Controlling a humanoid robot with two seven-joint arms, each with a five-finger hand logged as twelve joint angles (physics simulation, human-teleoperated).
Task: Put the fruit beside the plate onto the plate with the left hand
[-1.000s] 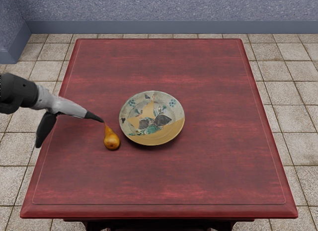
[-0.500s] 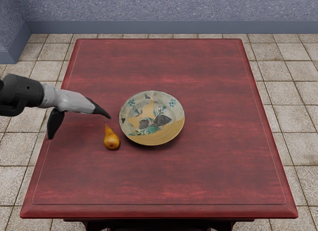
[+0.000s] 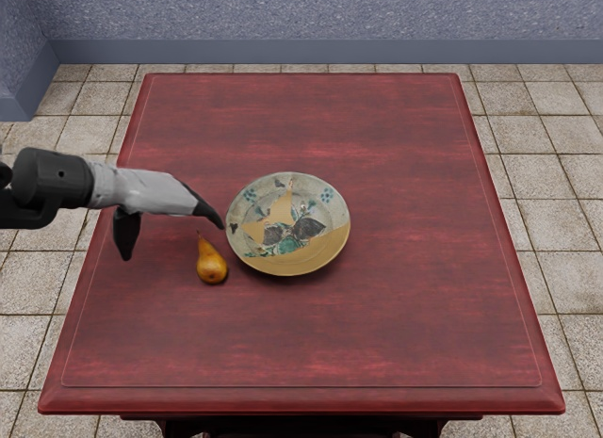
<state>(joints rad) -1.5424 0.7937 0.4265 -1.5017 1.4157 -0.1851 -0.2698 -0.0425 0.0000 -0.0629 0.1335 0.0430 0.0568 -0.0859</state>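
Note:
A brown-orange pear [image 3: 211, 264] stands on the red table just left of the plate [image 3: 332, 244], close to its rim but apart from it. The plate is round, yellow and pale, with a painted leaf pattern. My left hand [image 3: 168, 215] comes in from the left edge and hovers above and left of the pear. Its fingers [image 3: 205, 212] are stretched out toward the plate and its thumb [image 3: 125, 236] hangs down. The hand is open and holds nothing. The right arm does not show.
The red wooden table [image 3: 396, 344] fills most of the view, with its edges all around. Beyond it lie a tiled floor [image 3: 565, 137] and a blue-grey wall at the back.
My left hand has moved right and slightly up, from beside the pear's stem to above and left of it. The pear and plate have not moved.

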